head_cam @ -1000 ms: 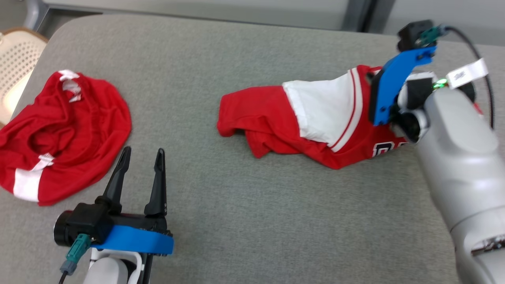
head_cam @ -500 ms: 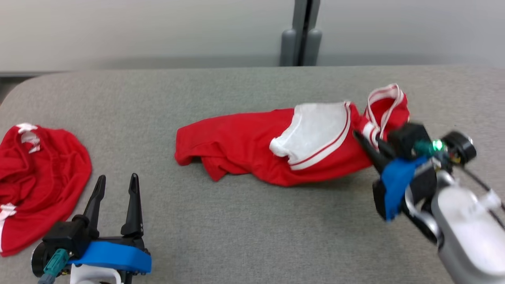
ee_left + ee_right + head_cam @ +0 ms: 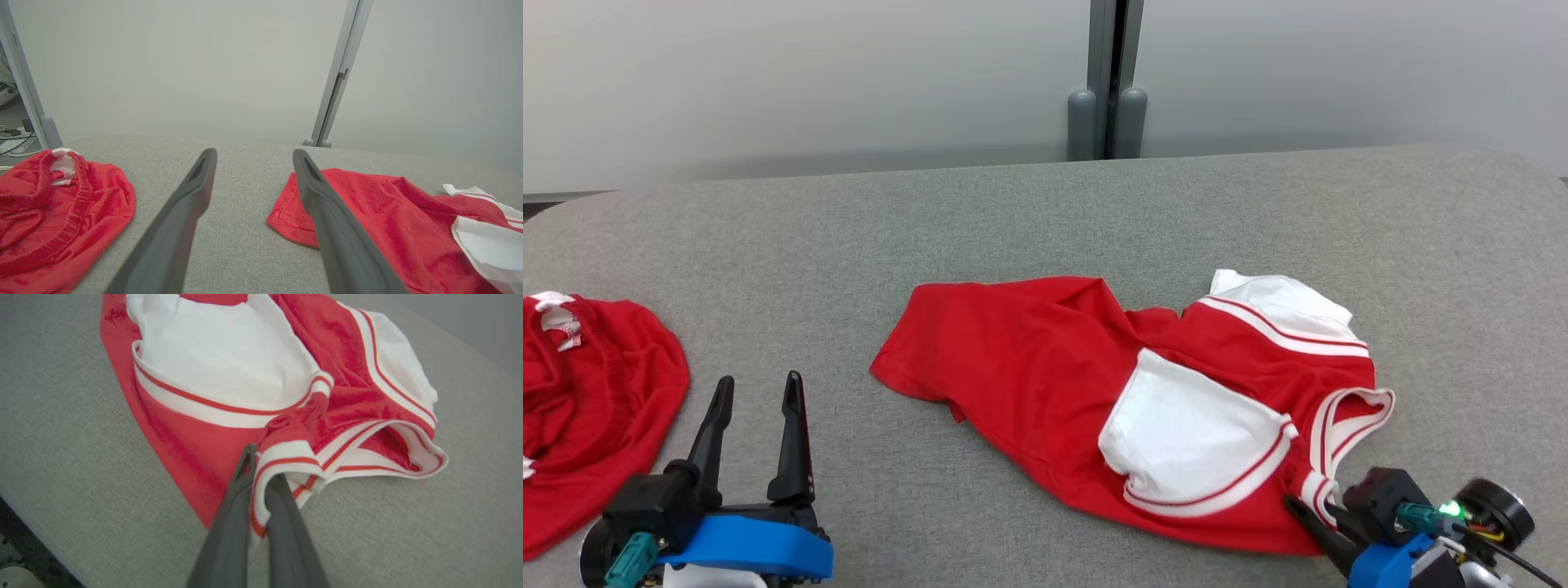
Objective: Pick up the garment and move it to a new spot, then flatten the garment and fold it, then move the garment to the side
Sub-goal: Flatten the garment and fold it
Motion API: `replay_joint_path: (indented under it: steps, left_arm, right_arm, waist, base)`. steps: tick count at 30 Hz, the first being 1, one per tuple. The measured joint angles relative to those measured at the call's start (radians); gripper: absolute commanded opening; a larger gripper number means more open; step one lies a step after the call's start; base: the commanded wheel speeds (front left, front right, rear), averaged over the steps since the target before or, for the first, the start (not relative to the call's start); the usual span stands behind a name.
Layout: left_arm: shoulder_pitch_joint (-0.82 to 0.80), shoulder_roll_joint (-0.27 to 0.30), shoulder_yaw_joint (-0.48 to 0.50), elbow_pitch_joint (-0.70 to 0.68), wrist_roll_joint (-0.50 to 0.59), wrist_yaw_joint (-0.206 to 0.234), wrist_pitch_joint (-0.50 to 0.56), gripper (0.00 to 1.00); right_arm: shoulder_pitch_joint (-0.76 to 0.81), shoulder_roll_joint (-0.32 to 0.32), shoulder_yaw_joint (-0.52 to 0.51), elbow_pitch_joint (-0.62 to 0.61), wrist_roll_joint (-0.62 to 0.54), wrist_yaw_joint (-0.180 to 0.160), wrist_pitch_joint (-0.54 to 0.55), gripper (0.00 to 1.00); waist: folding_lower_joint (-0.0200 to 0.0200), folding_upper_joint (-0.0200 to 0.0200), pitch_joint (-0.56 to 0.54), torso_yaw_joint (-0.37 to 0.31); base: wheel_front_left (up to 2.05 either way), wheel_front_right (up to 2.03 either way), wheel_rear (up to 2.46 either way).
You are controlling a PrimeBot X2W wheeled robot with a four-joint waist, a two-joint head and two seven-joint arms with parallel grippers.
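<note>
A red jersey with white panels and striped trim, the garment [image 3: 1029, 367], lies spread and rumpled on the grey table [image 3: 1013, 212], centre to right. My right gripper [image 3: 1308, 508] is at the garment's near right corner, shut on its red-and-white striped trim. In the right wrist view the gripper [image 3: 263, 465] has that trim pinched between its fingers, and the garment [image 3: 184, 437] stretches away behind. My left gripper [image 3: 760, 380] stands open at the lower left, over bare table. In the left wrist view this gripper [image 3: 253, 154] points between the two red cloths, left of the garment [image 3: 367, 212].
A second red cloth with white trim [image 3: 596, 392] lies bunched at the table's left edge, close to my left gripper, and appears as the cloth [image 3: 61, 212] in the left wrist view. A pale wall with a grey post [image 3: 1107, 82] stands behind the table.
The head camera has shifted. My right gripper has moved from the far right to the near right, drawing the garment with it; the garment now lies lower and more spread.
</note>
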Motion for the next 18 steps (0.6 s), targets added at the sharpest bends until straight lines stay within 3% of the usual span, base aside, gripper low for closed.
replay_joint_path:
  steps: [1, 4, 8, 12, 18]
  left_arm:
    - [0.002, 0.001, 0.0, -0.003, 0.0, 0.001, 0.002, 1.0]
    - [0.004, 0.002, -0.002, -0.011, -0.001, 0.003, 0.002, 1.0]
    - [0.014, 0.005, -0.003, -0.021, -0.002, 0.008, 0.002, 1.0]
    - [0.022, 0.007, -0.003, -0.028, -0.005, 0.013, 0.002, 1.0]
    - [0.021, 0.007, -0.014, -0.037, -0.006, 0.017, 0.007, 1.0]
  right_arm:
    - [0.021, -0.007, 0.001, 0.003, 0.012, 0.0, 0.019, 1.0]
    - [0.08, -0.009, -0.033, 0.006, 0.089, 0.0, 0.094, 1.0]
    - [0.135, 0.02, -0.207, -0.011, 0.139, 0.0, 0.164, 1.0]
    - [0.146, 0.155, -0.424, -0.076, 0.103, 0.0, 0.254, 1.0]
    - [0.082, 0.341, -0.598, -0.092, 0.021, 0.0, 0.419, 1.0]
  waist:
    - [0.0, 0.0, 0.0, 0.0]
    - [0.0, 0.0, 0.001, 0.004]
    - [0.0, 0.0, 0.001, 0.007]
    - [0.0001, 0.0, 0.0, 0.006]
    - [0.0001, 0.0, 0.005, 0.011]
  base:
    - [0.0, 0.0, 0.0]
    - [0.0, 0.0, 0.0]
    - [0.0, 0.0, 0.0]
    - [0.0, 0.0, 0.0]
    - [0.0, 0.0, 0.0]
